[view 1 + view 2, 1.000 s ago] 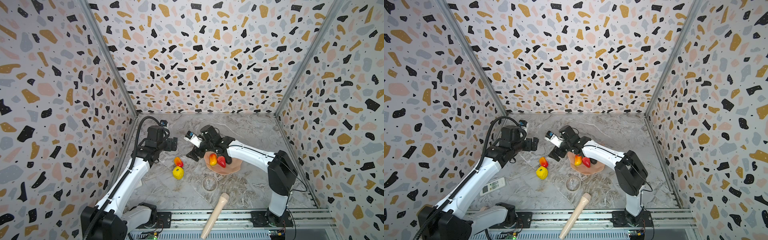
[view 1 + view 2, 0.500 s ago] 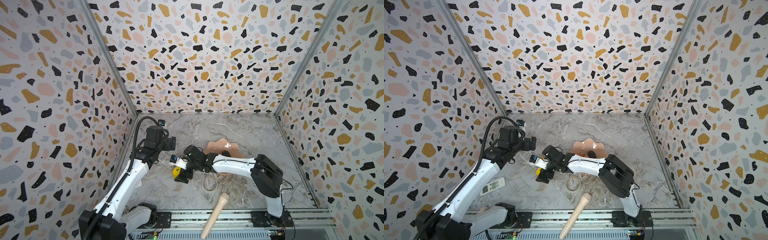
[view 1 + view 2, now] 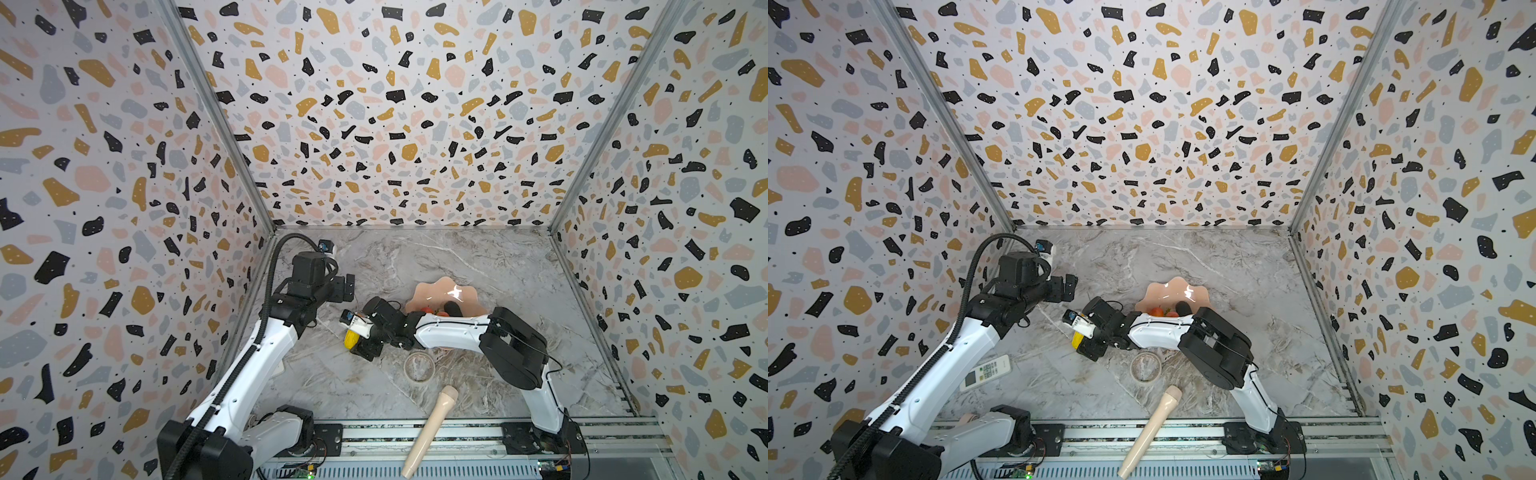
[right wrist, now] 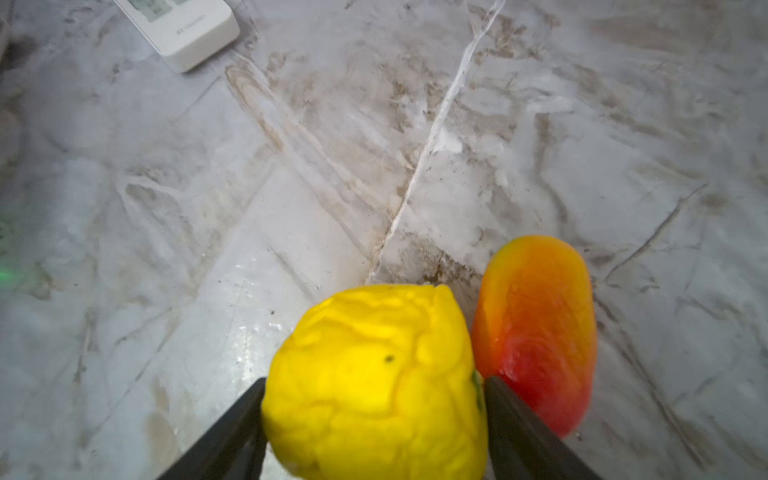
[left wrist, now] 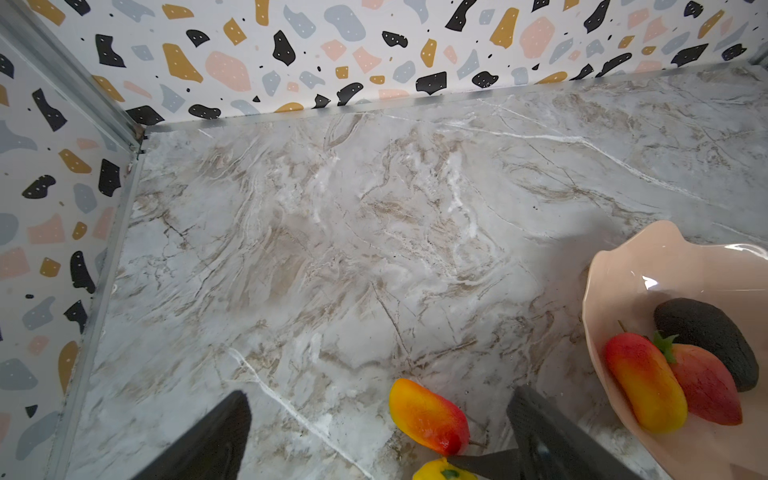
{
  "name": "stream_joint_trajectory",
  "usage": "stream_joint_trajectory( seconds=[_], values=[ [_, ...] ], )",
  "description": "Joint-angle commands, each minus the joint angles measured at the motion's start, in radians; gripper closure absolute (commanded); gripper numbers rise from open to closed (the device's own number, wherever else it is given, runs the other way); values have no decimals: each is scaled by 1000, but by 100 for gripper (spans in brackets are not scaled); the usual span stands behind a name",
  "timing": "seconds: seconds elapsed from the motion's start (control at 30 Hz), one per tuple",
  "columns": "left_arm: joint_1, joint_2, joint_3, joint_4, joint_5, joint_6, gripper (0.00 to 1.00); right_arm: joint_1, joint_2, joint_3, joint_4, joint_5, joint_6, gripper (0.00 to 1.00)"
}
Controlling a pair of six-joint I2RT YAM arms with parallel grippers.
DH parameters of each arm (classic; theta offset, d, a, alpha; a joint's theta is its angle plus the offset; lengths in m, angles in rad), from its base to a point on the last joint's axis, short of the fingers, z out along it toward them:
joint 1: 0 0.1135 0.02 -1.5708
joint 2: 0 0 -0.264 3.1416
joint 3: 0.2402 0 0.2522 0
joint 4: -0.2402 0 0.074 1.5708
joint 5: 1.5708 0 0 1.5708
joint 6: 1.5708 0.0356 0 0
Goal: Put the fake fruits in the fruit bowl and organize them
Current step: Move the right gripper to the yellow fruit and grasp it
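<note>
The bumpy yellow lemon [image 4: 374, 382] lies on the marble floor between both fingers of my right gripper [image 4: 374, 388], which touch its sides. In both top views that gripper [image 3: 357, 343] reaches left across the middle, with the lemon [image 3: 350, 338] showing beside it. A red-orange mango [image 4: 536, 328] lies touching the lemon. The peach fruit bowl [image 3: 440, 291] stands behind the right arm and holds a mango [image 5: 644, 386], a strawberry [image 5: 706, 386] and a dark avocado [image 5: 706, 336]. My left gripper [image 5: 378, 440] hovers open and empty above the loose mango [image 5: 428, 415].
A clear glass ring dish [image 3: 419, 366] lies just in front of the right arm. A long beige stick [image 3: 430, 432] leans over the front rail. A white remote [image 3: 985, 372] lies at the front left. Terrazzo walls close in three sides.
My right arm swung from over the bowl to the left and down onto the lemon, and its jaws narrowed onto it. The left arm hardly moved.
</note>
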Motion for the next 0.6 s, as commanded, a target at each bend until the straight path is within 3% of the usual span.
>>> stream_joint_trajectory(
  seconds=[0.0, 0.23, 0.57],
  values=[
    [0, 5, -6, 26, 37, 1, 0, 4, -6, 17, 0, 20, 21, 25],
    [0, 3, -9, 24, 33, 5, 0, 2, -8, 19, 8, 23, 21, 43],
    [0, -1, -17, 27, 26, 10, 0, -12, -125, -33, 1, -13, -1, 55]
  ],
)
